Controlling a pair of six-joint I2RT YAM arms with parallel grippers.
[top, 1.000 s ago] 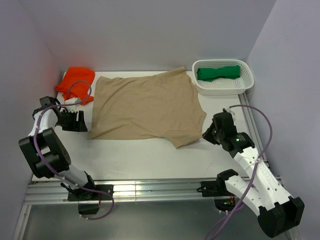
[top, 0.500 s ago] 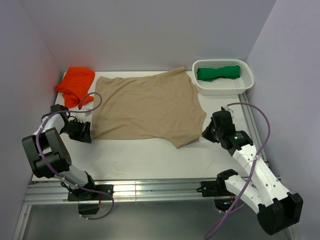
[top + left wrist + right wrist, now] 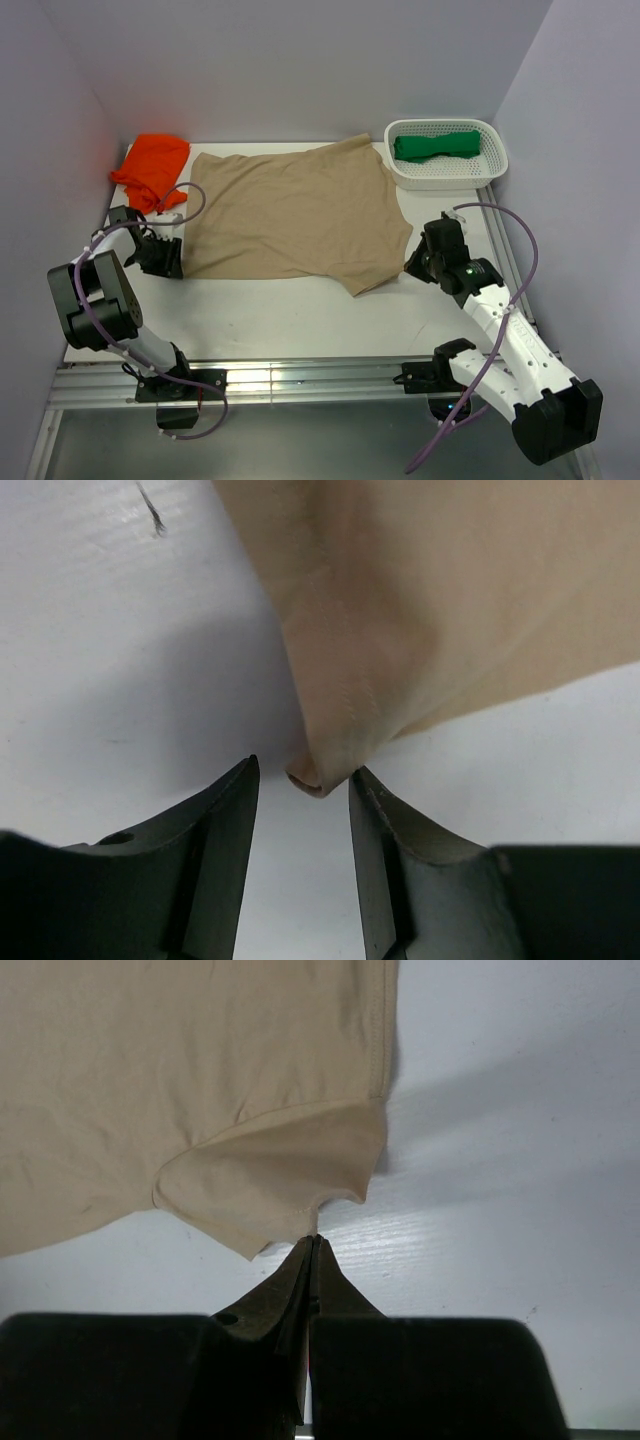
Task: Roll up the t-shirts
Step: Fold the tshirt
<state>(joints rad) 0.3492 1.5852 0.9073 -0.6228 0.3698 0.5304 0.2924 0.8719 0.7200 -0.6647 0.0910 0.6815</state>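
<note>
The white table (image 3: pixel 300 310) carries the whole work area, and the tan t-shirt (image 3: pixel 290 215) lies spread flat across its middle, unrolled, the neck end toward the right and the hem toward the left. The right arm (image 3: pixel 510 340) reaches in from the near right corner, and the left arm (image 3: pixel 95 300) is folded back at the near left edge. A white perforated basket (image 3: pixel 450 180) stands at the far right corner, right beside the tan shirt, with a green t-shirt (image 3: pixel 437 146) lying inside it as a rolled bundle. An orange t-shirt (image 3: pixel 152 165) sits crumpled at the far left corner, just beside the tan shirt's left edge. The left gripper (image 3: pixel 300 775) is low at the shirt's near left corner: its jaws stand apart, with the folded corner tip (image 3: pixel 318 770) lying between the fingertips and not clamped. The right gripper (image 3: pixel 315 1245) is at the near sleeve (image 3: pixel 270 1185): its jaws are pressed fully together on the very edge of the sleeve hem, which rises slightly off the table toward the tips.
</note>
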